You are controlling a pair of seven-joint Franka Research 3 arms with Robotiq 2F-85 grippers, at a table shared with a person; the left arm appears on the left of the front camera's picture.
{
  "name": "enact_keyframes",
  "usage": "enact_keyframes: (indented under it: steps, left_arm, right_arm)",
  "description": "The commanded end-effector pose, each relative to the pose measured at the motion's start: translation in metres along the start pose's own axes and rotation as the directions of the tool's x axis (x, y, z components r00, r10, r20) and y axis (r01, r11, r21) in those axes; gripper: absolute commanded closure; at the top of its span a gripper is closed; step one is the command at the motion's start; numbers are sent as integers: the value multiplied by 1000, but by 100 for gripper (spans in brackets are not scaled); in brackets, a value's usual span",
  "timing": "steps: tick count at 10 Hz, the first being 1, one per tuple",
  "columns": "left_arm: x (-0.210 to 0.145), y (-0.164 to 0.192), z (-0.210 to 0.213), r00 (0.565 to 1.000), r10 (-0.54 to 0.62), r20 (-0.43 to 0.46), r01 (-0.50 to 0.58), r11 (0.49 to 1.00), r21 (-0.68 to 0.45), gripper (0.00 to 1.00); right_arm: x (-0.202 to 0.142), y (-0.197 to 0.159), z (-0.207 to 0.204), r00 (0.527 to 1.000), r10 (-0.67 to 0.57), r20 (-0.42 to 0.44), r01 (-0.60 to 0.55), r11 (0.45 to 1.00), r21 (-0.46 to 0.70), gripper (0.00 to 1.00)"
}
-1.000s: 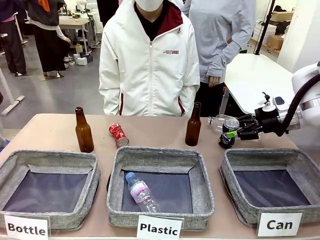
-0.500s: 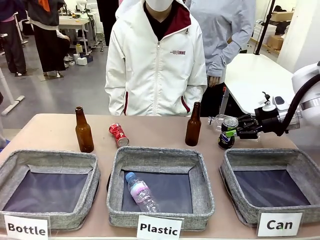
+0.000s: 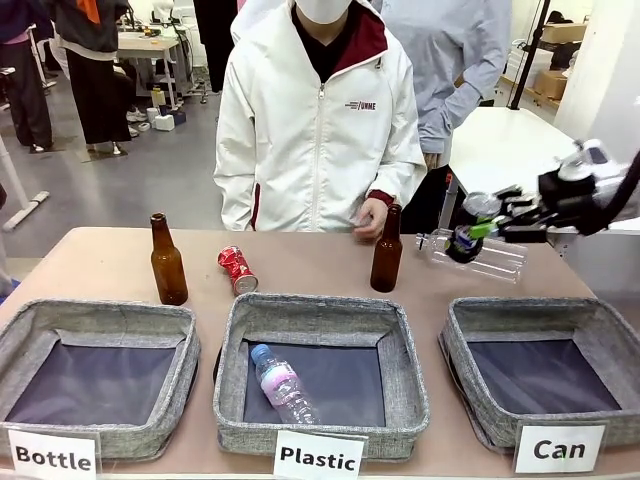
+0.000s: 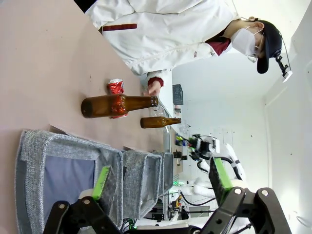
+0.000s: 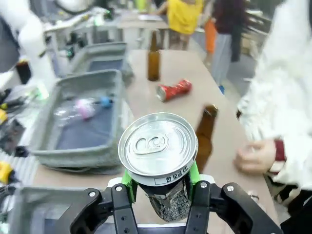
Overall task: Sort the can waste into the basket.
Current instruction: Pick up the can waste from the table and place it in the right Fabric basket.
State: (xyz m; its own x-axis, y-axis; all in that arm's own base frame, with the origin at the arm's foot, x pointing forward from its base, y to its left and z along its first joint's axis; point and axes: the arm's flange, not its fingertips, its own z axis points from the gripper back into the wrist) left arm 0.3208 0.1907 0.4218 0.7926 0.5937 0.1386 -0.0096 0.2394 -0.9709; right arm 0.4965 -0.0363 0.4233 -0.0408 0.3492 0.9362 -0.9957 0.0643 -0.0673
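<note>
My right gripper [image 3: 474, 230] is shut on the dark blue can [image 3: 462, 244], holding it tilted in the air above the table's far right, behind the basket [image 3: 470, 330] with the "Can" card [image 3: 558, 448]. In the right wrist view the can's silver top [image 5: 158, 145] sits between the green pads of the right gripper [image 5: 159, 187]. The crushed red can [image 3: 237, 269] lies on the table behind the middle basket; it is also in the right wrist view [image 5: 174, 90] and the left wrist view [image 4: 115, 87]. My left gripper [image 4: 161, 180] is open, with nothing in it.
A clear plastic bottle [image 3: 495, 262] lies under the held can. Brown bottles stand at the left [image 3: 167, 260] and the middle right [image 3: 386, 250], where a person's hand [image 3: 372, 215] is close by. The "Plastic" basket [image 3: 400, 350] holds a bottle; the "Bottle" basket [image 3: 30, 330] is at the left.
The right gripper has lifted the blue can off the table, up and a little right, tilting it. The person's hand has come forward to the right brown bottle.
</note>
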Motion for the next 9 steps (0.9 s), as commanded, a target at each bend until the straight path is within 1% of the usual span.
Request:
enact_keyframes:
  steps: [1, 2, 3, 4, 5, 6, 8, 9]
  left_arm:
    - [-1, 0, 1, 1000, -19, -4, 19, 1000, -10, 0]
    - [-1, 0, 1, 1000, -19, -4, 19, 1000, -10, 0]
    - [-1, 0, 1, 1000, -19, -4, 19, 1000, -10, 0]
    - [-1, 0, 1, 1000, -19, -4, 19, 1000, -10, 0]
    - [-1, 0, 1, 1000, -19, -4, 19, 1000, -10, 0]
    - [-1, 0, 1, 1000, -19, -4, 19, 1000, -10, 0]
    - [-1, 0, 1, 1000, -19, -4, 19, 1000, -10, 0]
    - [-1, 0, 1, 1000, -19, -4, 19, 1000, -10, 0]
  right_arm:
    - [44, 54, 40, 996, 66, -60, -56, 987, 150, 100]
    - [62, 81, 56, 983, 108, -150, -72, 971, 229, 100]
    - [74, 107, 67, 963, 122, -242, -50, 958, 283, 100]
    - [79, 128, 73, 924, 95, -370, 7, 964, 265, 100]
    - [78, 140, 72, 880, 53, -473, 66, 971, 232, 100]
    - [72, 146, 66, 816, -8, -578, 134, 976, 174, 100]
    - [64, 148, 55, 702, -116, -702, 191, 981, 28, 100]
    - [62, 148, 53, 657, -158, -737, 205, 978, -27, 100]
